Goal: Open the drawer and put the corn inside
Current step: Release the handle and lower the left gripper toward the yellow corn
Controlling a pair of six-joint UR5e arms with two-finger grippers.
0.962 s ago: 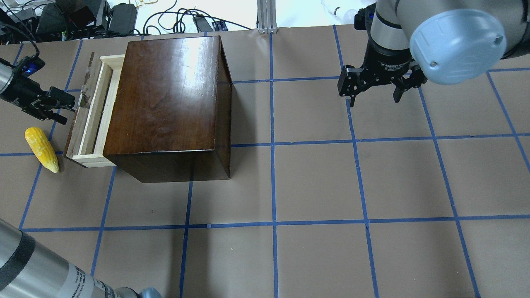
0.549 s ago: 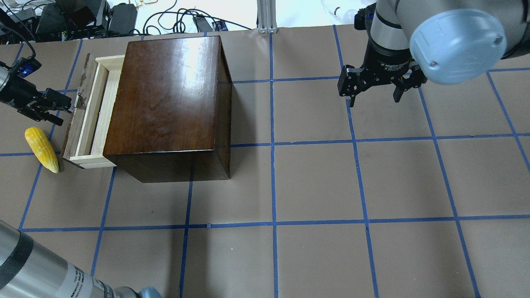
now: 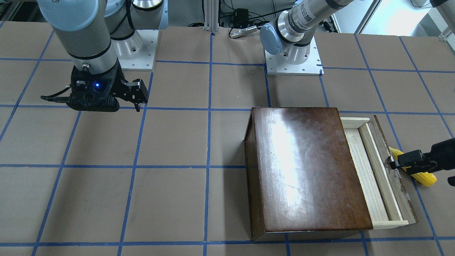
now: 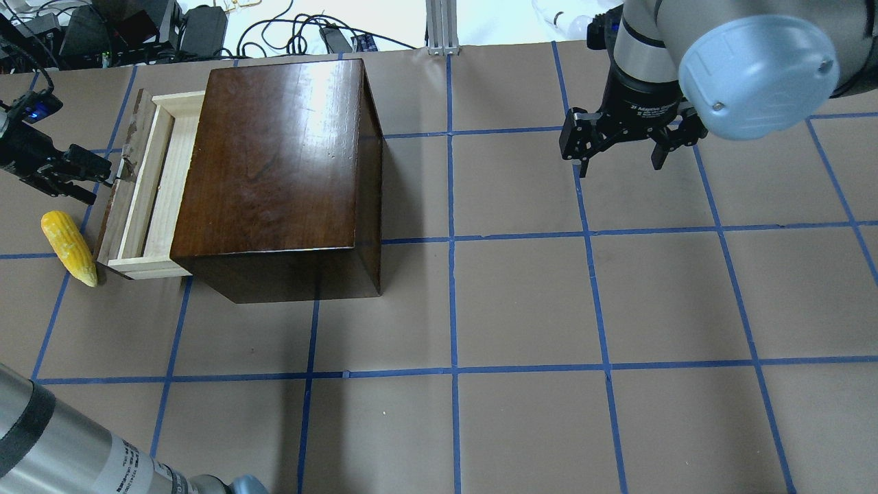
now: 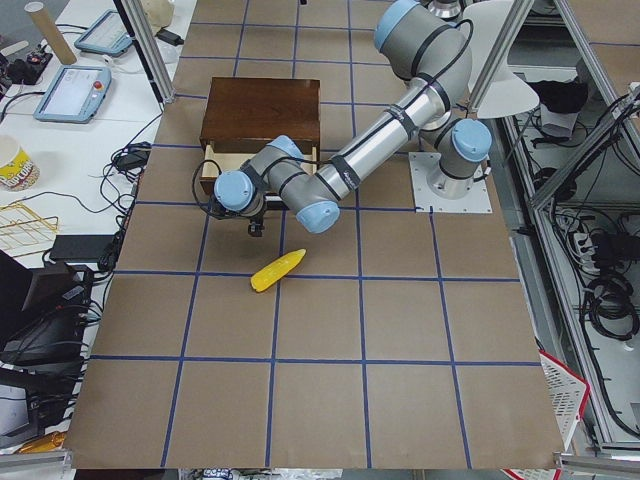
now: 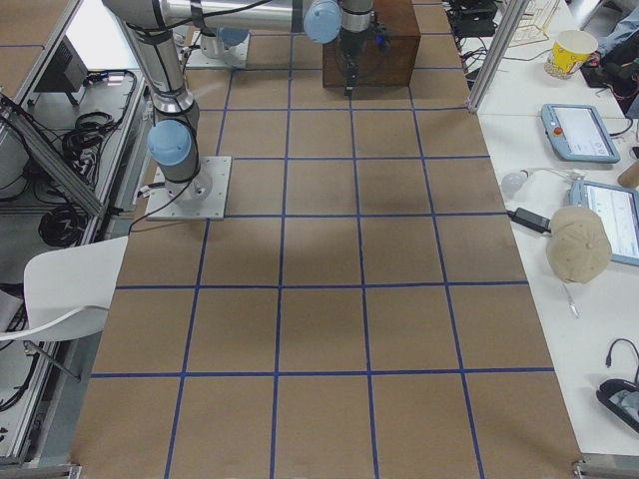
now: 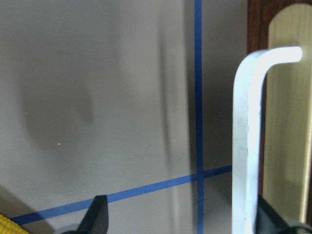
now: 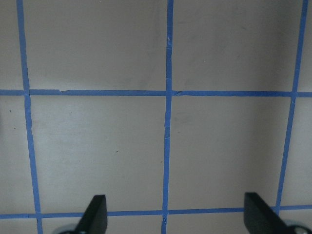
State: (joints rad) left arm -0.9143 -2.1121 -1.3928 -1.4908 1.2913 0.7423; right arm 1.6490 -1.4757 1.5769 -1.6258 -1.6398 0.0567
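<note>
The dark brown box (image 4: 274,165) stands at the table's left with its drawer (image 4: 156,185) pulled partly out, pale wood showing behind the worn front panel (image 4: 118,199). My left gripper (image 4: 96,182) is open at the front panel. In the left wrist view the metal handle (image 7: 246,146) stands between the spread fingers, close to the right one. The yellow corn (image 4: 67,247) lies on the table just left of the drawer's near corner; it also shows in the front view (image 3: 423,176). My right gripper (image 4: 621,165) is open and empty, hovering over the table far right.
The box (image 3: 305,170) takes up more than one grid square and its drawer (image 3: 369,170) juts toward the table's left end. Cables and electronics (image 4: 137,27) lie beyond the far edge. Blue tape lines grid the brown table (image 4: 521,302).
The drawer has slid further out to the left, with my left gripper moving left at its handle. Its near corner now sits close to the corn's tip. The right arm has not moved.
</note>
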